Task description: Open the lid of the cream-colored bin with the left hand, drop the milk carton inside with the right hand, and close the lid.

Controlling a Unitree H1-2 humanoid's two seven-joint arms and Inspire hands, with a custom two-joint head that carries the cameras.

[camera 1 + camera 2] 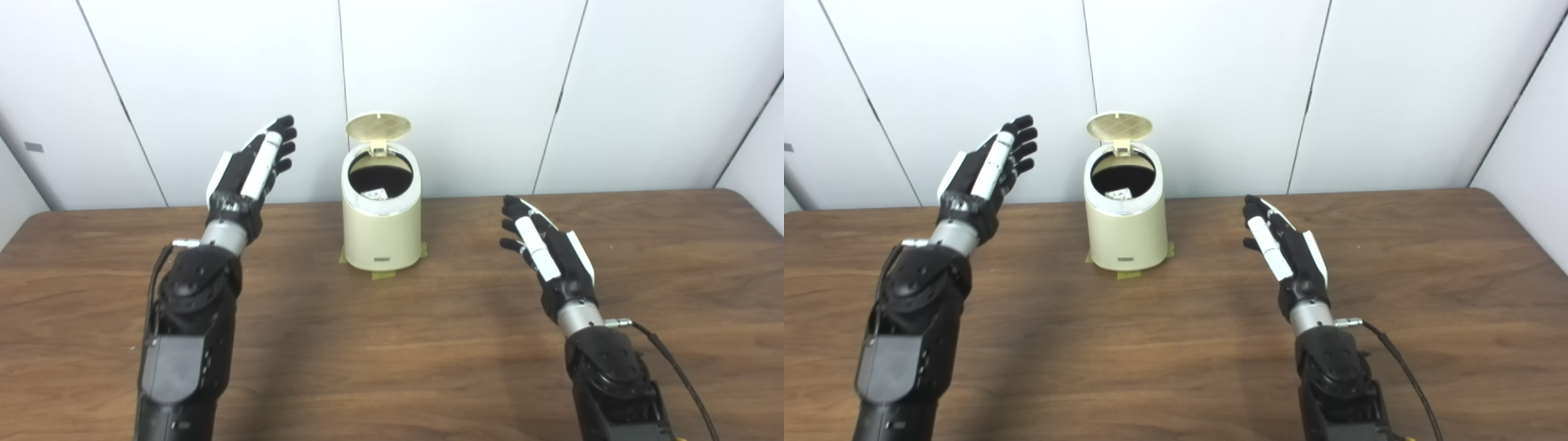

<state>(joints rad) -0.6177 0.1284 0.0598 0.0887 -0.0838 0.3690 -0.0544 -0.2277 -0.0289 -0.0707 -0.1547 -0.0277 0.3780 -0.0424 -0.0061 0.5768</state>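
The left hand (254, 168) hovers raised beside the bin (381, 226), fingers spread and empty; the right hand (542, 245), also splayed and empty, hangs over the table (429, 343). The milk carton (375, 194) lies inside, lid (378, 127) upright, so closing remains: the left hand must tip the lid forward. Both views show the carton; neither adds more.

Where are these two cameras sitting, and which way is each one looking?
Left eye view: on the robot's head, facing forward and down at the table; both arms rise from the bottom edge.
Right eye view: beside it, slightly rightward, so everything sits further left in the picture.
Shared: the cream bin with its lid up, something white inside, left hand raised and open, right hand open.
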